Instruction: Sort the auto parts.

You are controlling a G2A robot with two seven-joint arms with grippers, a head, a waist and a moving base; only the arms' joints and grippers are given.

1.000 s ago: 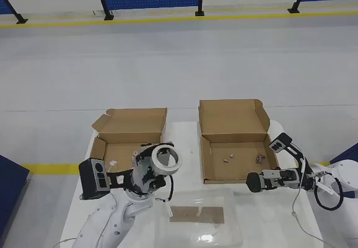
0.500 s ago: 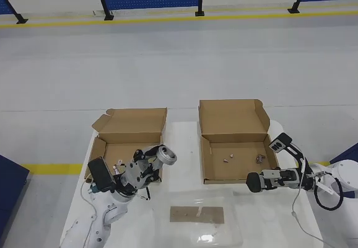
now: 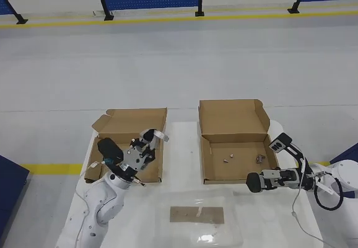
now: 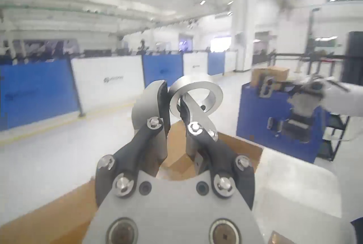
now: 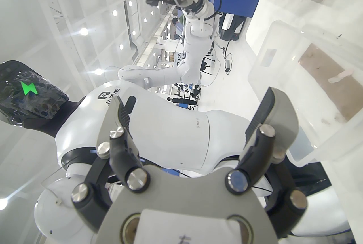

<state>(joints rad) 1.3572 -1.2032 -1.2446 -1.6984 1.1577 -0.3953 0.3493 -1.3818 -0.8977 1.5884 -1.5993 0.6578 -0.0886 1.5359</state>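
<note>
The left gripper pinched the wall of a shiny silver metal ring, one finger inside and one outside. The ring looked hard, smooth and likely slippery and a bit heavy, so a tight hold there suited it. It hung, it seemed, over the open brown cardboard box. The right gripper was spread wide, empty.

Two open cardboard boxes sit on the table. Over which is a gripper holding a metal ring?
The box on the robot's left: the left gripper holds the metal ring over it, not the right box.
</note>
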